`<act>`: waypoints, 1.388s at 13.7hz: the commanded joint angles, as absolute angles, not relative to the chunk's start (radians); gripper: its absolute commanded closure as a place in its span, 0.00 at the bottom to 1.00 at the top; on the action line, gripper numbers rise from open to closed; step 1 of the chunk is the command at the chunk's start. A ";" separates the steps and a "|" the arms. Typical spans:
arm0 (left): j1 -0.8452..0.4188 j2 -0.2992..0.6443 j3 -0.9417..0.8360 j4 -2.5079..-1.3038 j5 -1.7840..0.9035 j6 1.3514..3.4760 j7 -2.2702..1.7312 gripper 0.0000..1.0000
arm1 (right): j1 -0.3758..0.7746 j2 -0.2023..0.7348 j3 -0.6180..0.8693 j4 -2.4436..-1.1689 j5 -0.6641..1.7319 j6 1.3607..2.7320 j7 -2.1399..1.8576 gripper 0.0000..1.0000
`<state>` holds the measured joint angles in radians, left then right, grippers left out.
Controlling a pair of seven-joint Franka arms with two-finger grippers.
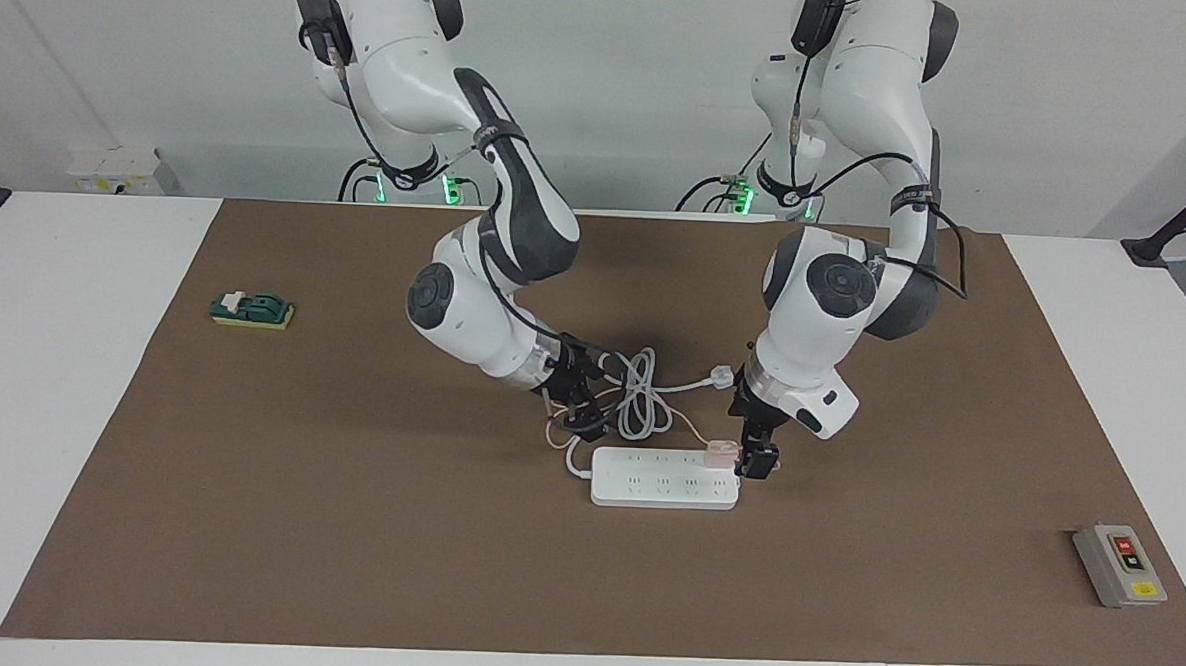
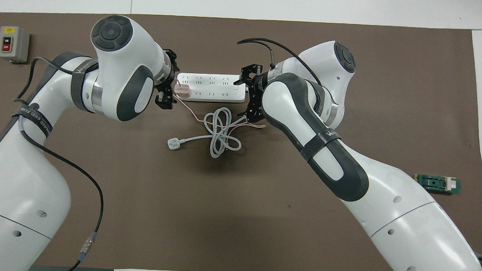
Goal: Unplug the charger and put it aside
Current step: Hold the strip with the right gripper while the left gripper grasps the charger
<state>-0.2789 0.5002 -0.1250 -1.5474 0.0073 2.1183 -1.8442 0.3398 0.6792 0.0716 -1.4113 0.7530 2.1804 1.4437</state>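
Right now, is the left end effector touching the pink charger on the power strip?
Cannot tell. In the facing view the left end effector sits right beside the charger plugged into the power strip, with no plain gap or contact.

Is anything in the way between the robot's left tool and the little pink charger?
Nothing visible. The left tool is already right beside the charger, which sits plugged into the power strip at the left arm's end. The coiled white cord lies nearer the robots, clear of that gap. The right tool is at the strip's opposite end.

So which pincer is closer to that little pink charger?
The left pincer is right beside the charger, at its end of the power strip. The right pincer is at the strip's other end, by the cables.
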 commanded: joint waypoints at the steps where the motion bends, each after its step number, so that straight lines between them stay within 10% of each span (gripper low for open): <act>1: -0.317 0.456 -0.106 -1.679 0.037 2.223 -1.874 0.00 | 0.325 0.869 0.077 -1.163 0.778 2.111 1.503 0.00; 6: -0.316 0.471 -0.104 -1.684 0.041 2.270 -1.878 0.00 | 0.348 0.934 0.075 -1.108 0.761 2.102 1.496 0.00; 7: -0.314 0.471 -0.104 -1.677 0.041 2.269 -1.876 0.18 | 0.350 0.934 0.075 -1.109 0.747 2.100 1.494 0.00; 8: -0.313 0.471 -0.106 -1.674 0.041 2.276 -1.867 0.87 | 0.351 0.936 0.077 -1.109 0.736 2.102 1.487 0.00; 9: -0.313 0.472 -0.106 -1.674 0.041 2.278 -1.867 1.00 | 0.353 0.939 0.077 -1.109 0.735 2.106 1.465 0.00; 19: -0.299 0.471 -0.106 -1.646 0.032 2.272 -1.868 1.00 | 0.353 1.000 0.066 -1.034 0.667 2.126 1.422 0.00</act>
